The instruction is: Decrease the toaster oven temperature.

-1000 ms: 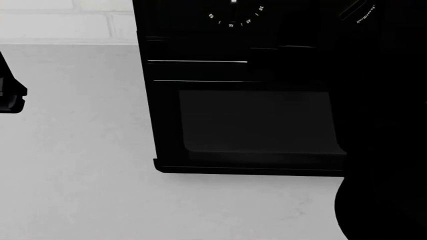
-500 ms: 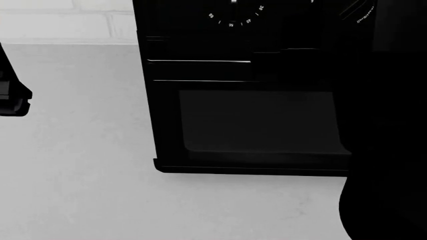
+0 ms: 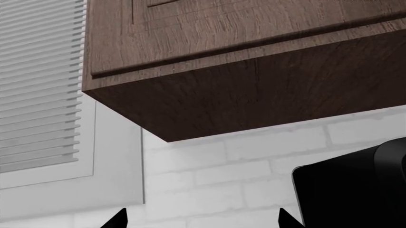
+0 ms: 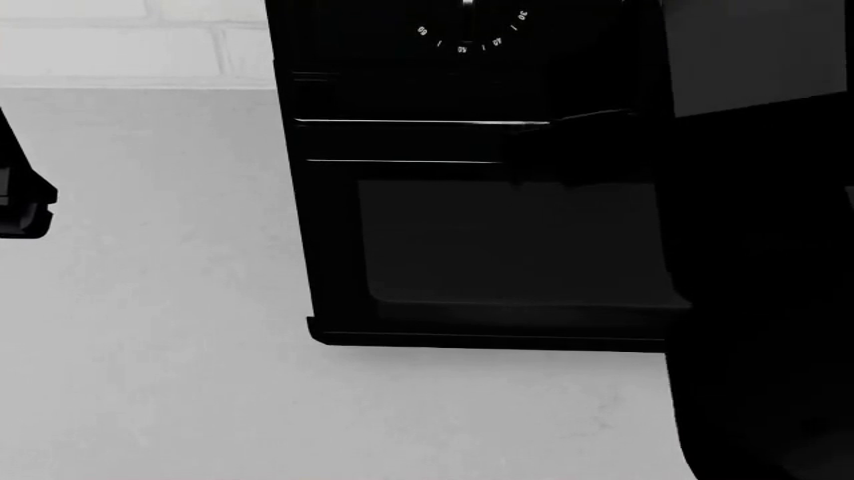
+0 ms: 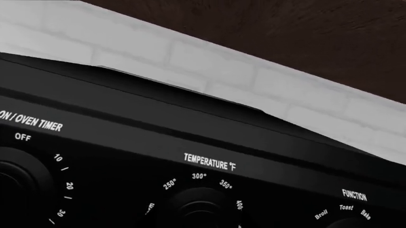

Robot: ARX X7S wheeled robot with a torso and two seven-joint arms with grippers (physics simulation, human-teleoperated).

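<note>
Clearly the right arm (image 4: 767,280), a large black blocky mass, is reaching at the black boxy toaster oven (image 4: 467,230) with its dark glass door, which stands on the pale grey counter (image 4: 147,340) straight ahead of it. Its wrist camera looks closely at the control panel; the fingertips are out of frame, so I cannot tell how far the right gripper is spread. The round black temperature dial (image 5: 201,209), ringed with white numerals, sits directly before that hand.

To do this step well, I judge the hand should centre on that middle dial, close squarely around its rim, then twist toward the lower numbers in one smooth turn without slipping sideways.

Three dials show: the timer dial (image 5: 16,183) to one side, temperature in the middle, the function dial (image 5: 352,223) beyond.

The left gripper (image 3: 201,219) idles well away, two black tips set wide apart, holding nothing, facing a dark brown wooden cabinet (image 3: 254,61).
</note>
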